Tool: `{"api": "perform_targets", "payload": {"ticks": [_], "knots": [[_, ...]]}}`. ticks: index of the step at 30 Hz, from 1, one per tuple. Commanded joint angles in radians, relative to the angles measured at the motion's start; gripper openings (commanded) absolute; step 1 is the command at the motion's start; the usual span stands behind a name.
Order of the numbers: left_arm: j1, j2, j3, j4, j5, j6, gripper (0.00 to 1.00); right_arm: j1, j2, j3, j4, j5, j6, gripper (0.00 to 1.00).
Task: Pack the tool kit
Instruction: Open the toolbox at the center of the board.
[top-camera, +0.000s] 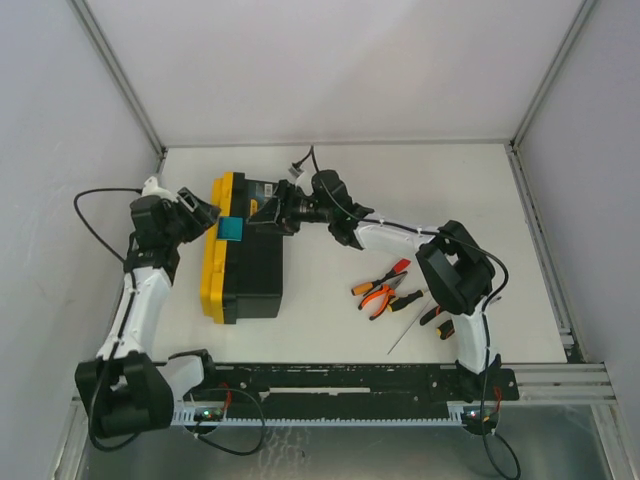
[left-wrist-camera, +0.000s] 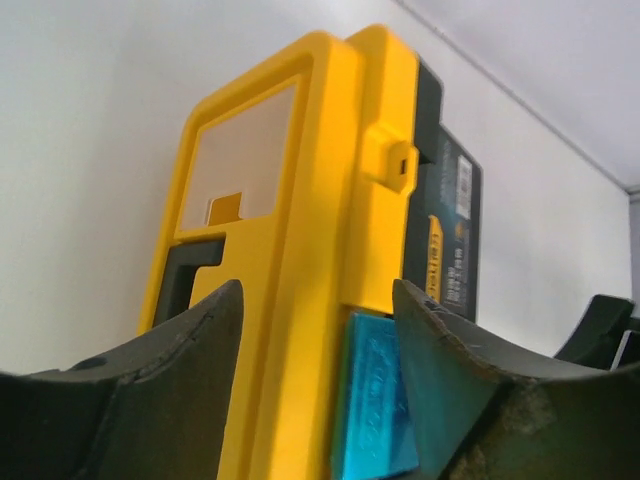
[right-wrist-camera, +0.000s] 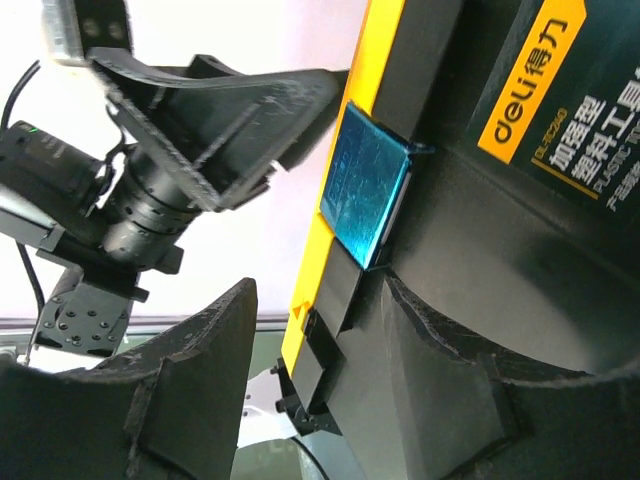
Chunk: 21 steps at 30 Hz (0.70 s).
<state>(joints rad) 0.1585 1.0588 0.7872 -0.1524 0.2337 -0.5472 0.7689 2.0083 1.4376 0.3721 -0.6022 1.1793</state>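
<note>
- left claw (left-wrist-camera: 320, 400) is spread wide, nothing pinched; its fingers (left-wrist-camera: 150, 385) frame the yellow lid (left-wrist-camera: 300, 230) edge and the teal latch (left-wrist-camera: 372, 400), though whether they touch is hard to call
- right claw (right-wrist-camera: 320, 400) is spread too, holding nothing; it's snug up against the black body (right-wrist-camera: 480, 250) from the other side, right by the latch
- toolbox (top-camera: 245, 265) sits left of centre on the table (top-camera: 420, 190), shut, stood on edge with the latch side facing up
- orange-handled pliers (top-camera: 385, 290) and screwdrivers (top-camera: 433, 320) lie loose on the table, well apart from the box; so nothing looks packed yet
- looks like the opening step: both arms crowd the latch, one to steady, one to pop it
- next move probably needs a fingertip under the latch's edge while the other arm braces the box; on edge like that it could tip or skid
</note>
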Motion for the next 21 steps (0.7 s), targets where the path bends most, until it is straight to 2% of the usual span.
{"api": "perform_targets", "payload": {"ticks": [1,6,10,13,17,21], "knots": [[0.004,0.074,0.02,0.072,0.084,-0.019,0.63,0.015,0.027,0.085,0.046,0.011,0.029,0.52],[-0.001,0.117,-0.014,0.111,0.162,-0.014,0.45,0.022,0.084,0.107,0.095,-0.001,0.095,0.51],[-0.028,0.096,-0.044,0.121,0.162,-0.015,0.35,0.025,0.084,0.104,0.036,0.025,0.08,0.51],[-0.047,0.079,-0.06,0.121,0.155,-0.02,0.32,0.027,0.079,0.092,-0.001,0.037,0.073,0.51],[-0.076,0.068,-0.083,0.117,0.133,-0.012,0.32,0.03,0.081,0.073,0.052,0.024,0.104,0.49],[-0.132,0.048,-0.103,0.113,0.117,-0.011,0.3,0.032,0.097,0.06,0.151,-0.007,0.162,0.44]]}}
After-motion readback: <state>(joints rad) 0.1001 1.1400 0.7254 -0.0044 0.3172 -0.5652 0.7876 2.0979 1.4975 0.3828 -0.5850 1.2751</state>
